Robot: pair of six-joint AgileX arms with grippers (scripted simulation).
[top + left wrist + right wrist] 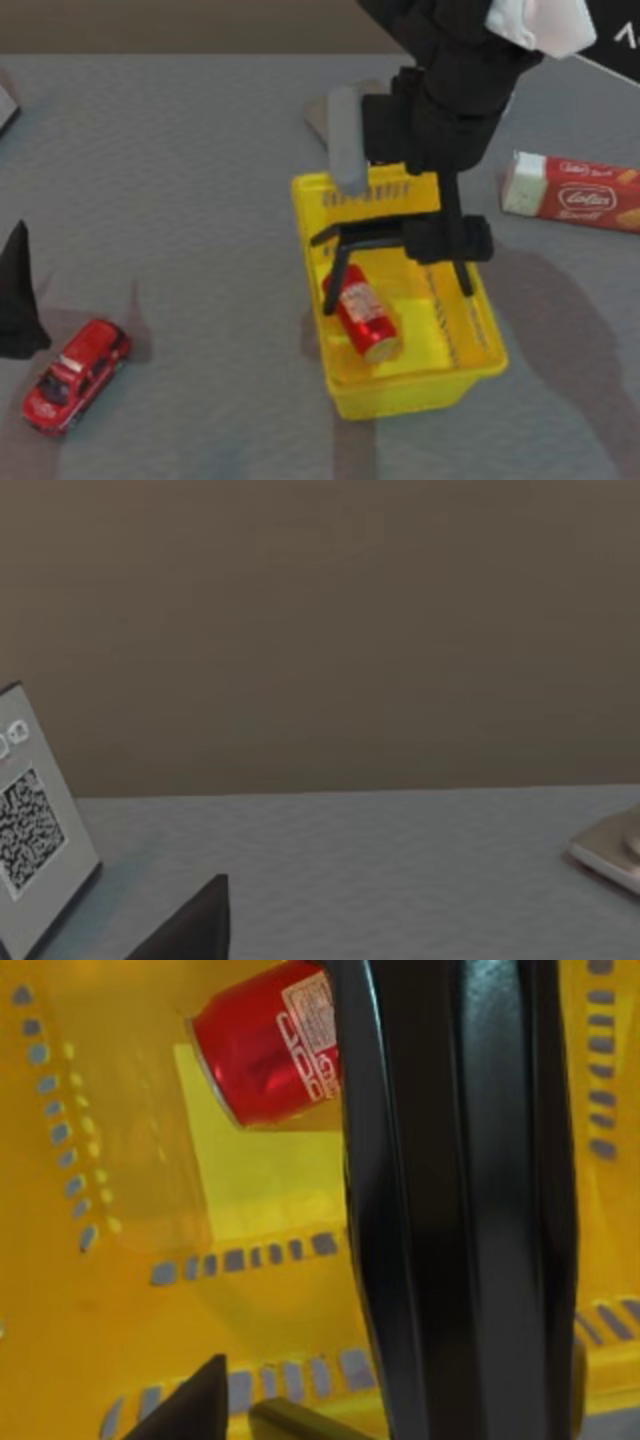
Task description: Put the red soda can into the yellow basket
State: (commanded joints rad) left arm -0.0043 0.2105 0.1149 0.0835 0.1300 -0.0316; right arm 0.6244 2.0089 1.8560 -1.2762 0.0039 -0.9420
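The red soda can (363, 312) lies on its side on the floor of the yellow basket (470, 372), silver top toward the near wall. In the right wrist view the can (262, 1055) rests apart from everything, partly behind a black basket handle (460, 1200). My right gripper (445, 245) hangs over the basket's far half, open, with nothing between its fingers; one fingertip (205, 1400) shows above the basket floor (270, 1175). My left gripper (18, 300) is parked open at the table's left edge, its fingertip (195, 925) over bare table.
A red toy car (75, 375) stands at the front left, near the left gripper. A red-and-white biscuit box (572, 190) lies right of the basket. A grey upright piece (345, 140) of the right arm hangs over the basket's far wall. A QR-code board (35, 840) is at the far left.
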